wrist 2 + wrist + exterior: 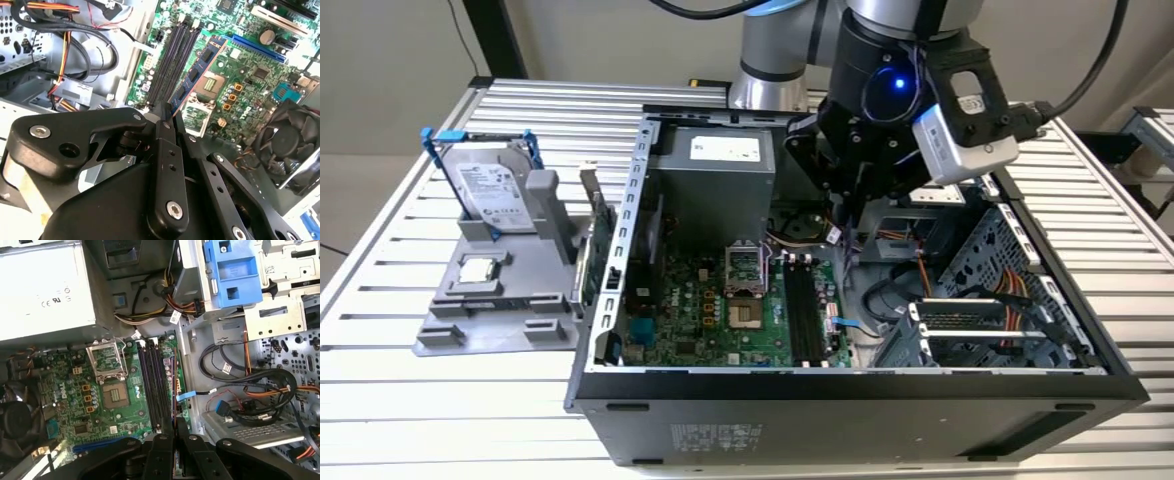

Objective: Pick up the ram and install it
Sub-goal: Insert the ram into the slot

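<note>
We find the gripper (851, 215) lowered into the open computer case (854, 405), which lies on its side on the slatted table (400, 400). In the second wrist view the gripper (167, 114) has its fingers pressed onto the ram (197, 70) near its middle, pinching the stick between them; the rest of the stick projects freely on both sides of the fingertips. The ram is held above the motherboard (250, 60), close to the black memory slots (172, 55) and roughly parallel to them. In the first wrist view the ram (173, 385) appears edge-on as a thin line just beside the memory slots (152, 385), on the side away from the processor socket (112, 390), with the gripper (175, 427) closed on it. We cannot tell whether the lower edge of the stick touches the board or a slot. The power supply (714, 170) sits at the far end of the case in the exterior view. Outside the case, towards the exterior view's left, a hard drive (494, 185) in a blue frame stands upright on a grey fixture (494, 310), well apart from the gripper.
</note>
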### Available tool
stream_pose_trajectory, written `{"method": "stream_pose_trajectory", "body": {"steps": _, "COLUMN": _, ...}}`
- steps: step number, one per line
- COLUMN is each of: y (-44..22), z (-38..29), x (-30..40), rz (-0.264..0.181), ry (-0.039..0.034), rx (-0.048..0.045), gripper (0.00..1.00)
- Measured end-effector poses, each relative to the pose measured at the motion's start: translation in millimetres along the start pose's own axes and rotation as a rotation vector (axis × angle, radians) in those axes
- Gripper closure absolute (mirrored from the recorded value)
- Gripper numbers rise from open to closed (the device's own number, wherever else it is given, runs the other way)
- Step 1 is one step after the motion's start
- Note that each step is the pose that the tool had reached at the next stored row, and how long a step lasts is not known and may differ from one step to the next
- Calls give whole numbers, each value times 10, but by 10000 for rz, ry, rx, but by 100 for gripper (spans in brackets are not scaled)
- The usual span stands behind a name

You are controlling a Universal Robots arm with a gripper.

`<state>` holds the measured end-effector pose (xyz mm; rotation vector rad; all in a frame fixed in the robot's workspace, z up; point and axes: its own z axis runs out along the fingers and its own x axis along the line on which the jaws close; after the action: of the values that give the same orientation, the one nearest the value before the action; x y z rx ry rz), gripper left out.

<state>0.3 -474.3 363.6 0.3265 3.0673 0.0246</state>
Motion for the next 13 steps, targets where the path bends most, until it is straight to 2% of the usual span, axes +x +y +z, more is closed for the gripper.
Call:
{"method": "stream_pose_trajectory", "body": {"steps": 7, "y": 1, "z": 17, "x": -5, "rz": 385, "ry": -8, "rx": 22, "gripper": 100}}
{"method": "stream_pose_trajectory", "body": {"steps": 13, "y": 1, "z": 18, "x": -5, "rz": 435, "ry": -10, "rx": 24, "gripper": 100}}
